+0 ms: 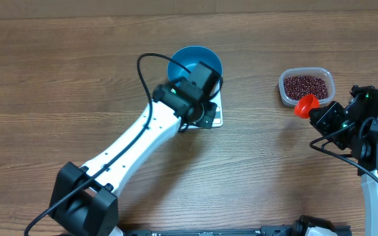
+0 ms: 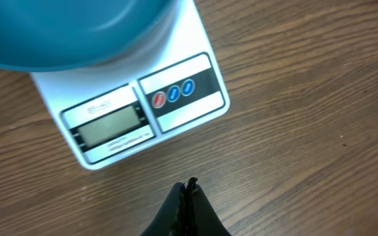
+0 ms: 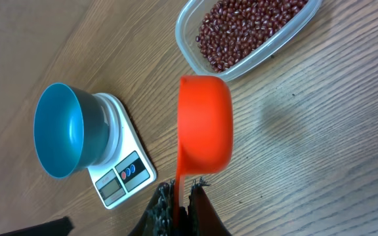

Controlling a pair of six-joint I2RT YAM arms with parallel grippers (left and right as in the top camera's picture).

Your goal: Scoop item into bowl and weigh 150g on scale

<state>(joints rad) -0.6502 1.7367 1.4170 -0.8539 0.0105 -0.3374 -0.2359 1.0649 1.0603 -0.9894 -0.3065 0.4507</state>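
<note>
We find the overhead view looking straight down on the table (image 1: 44, 65). The left wrist view sits close above the scale (image 2: 120, 124); the right, farther back, shares scale and bowl (image 3: 58, 128).

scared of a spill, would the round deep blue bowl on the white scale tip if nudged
The round deep blue bowl looks empty, so probably light. It overhangs the flat white scale on a narrower base, so a rim push might tip it.
</note>
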